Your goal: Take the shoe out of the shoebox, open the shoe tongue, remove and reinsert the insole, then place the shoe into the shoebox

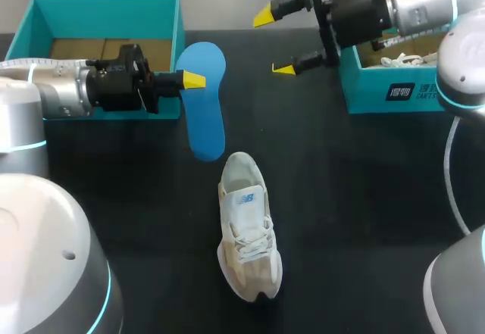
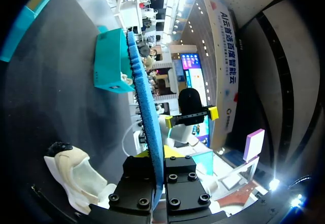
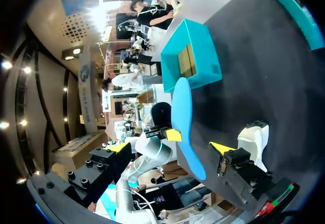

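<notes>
Shoe (image 1: 246,228), insole (image 1: 204,103) outside left shoebox (image 1: 106,14)

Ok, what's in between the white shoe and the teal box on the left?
The blue insole, gripped by the left gripper, lies between the shoe and the left shoebox. The head view shows this best.

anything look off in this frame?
Nothing damaged or spilled. The only thing out of place is the blue insole, pinched edge-on in the left gripper rather than inside the shoe, which stands upright on the table. The right gripper is open and empty.
</notes>
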